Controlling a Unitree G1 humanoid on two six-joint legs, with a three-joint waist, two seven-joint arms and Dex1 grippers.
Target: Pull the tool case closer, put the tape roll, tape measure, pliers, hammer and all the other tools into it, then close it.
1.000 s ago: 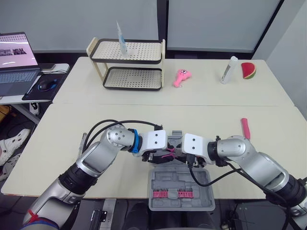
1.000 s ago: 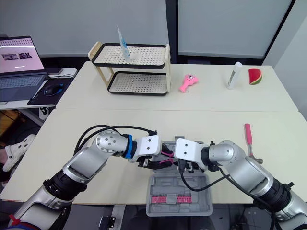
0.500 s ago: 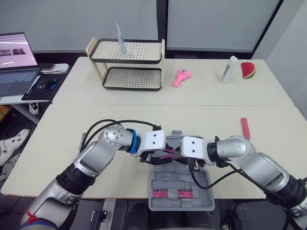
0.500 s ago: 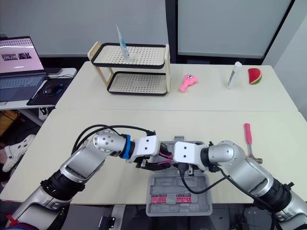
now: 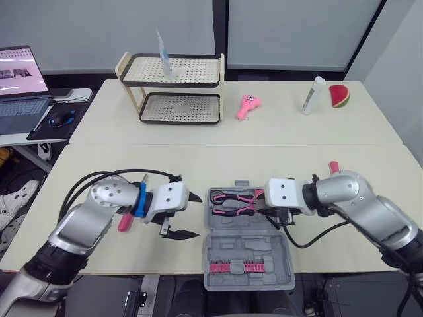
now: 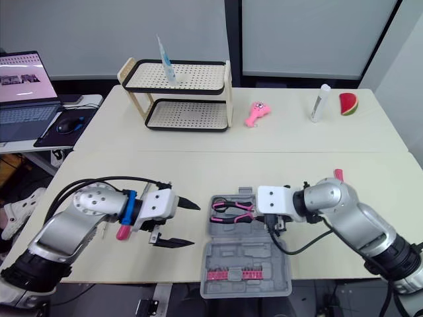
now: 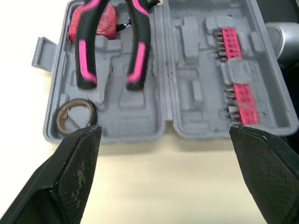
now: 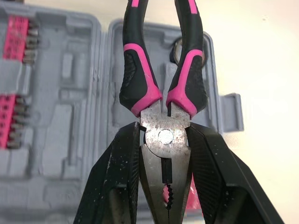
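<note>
Pliers (image 8: 159,136), nose tip cut off, sit clamped in right jaws; left jaws gape wide.

- Bright, even light falls from above across the table (image 5: 297,152).
- Soft, faint shadows lie under the rack (image 5: 173,84) and along the tool case's (image 7: 140,126) edge.

Your left pincer (image 5: 198,216) has drawn back clear of the tool case (image 5: 248,254), fingers spread wide. Your right pincer (image 8: 163,135) has shifted rightward, now alone gripping the pliers (image 5: 232,200).
</note>
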